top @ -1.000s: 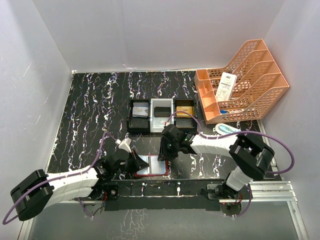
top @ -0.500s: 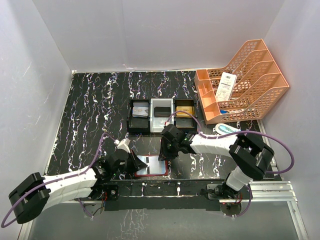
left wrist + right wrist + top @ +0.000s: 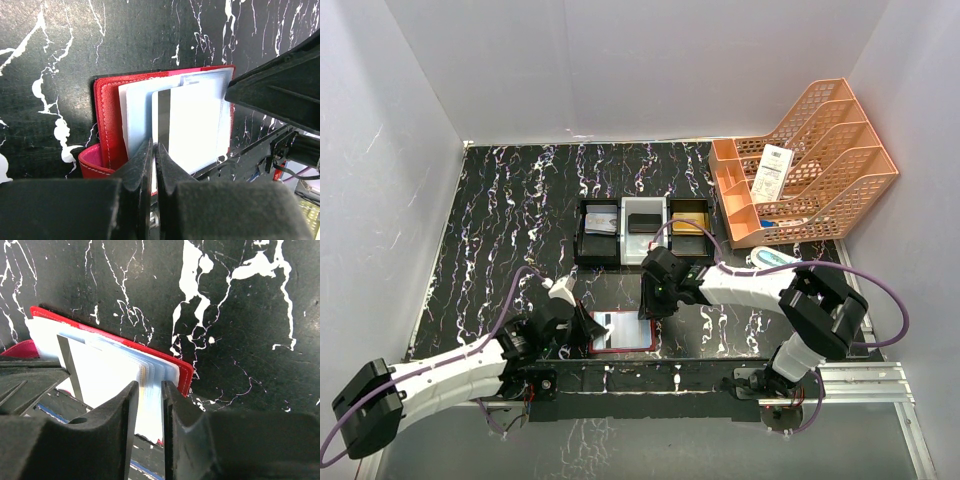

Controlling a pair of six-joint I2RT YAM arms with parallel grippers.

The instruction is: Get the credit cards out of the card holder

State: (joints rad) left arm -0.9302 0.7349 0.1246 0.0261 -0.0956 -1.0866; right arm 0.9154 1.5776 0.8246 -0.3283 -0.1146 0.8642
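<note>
Open red card holder (image 3: 107, 112) with pale blue-white credit cards (image 3: 195, 125)

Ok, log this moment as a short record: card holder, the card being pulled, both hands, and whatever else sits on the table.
card holder: red, open, lying flat near the arm bases
clear sleeves: stacked inside the holder
card: pale with a dark stripe, lying over the sleeves
left hand: shut on the card's edge
right hand: fingers straddle the sleeve stack's edge; clamping unclear
tray: three compartments, behind the holder, something in each
file rack: orange, far right
</note>
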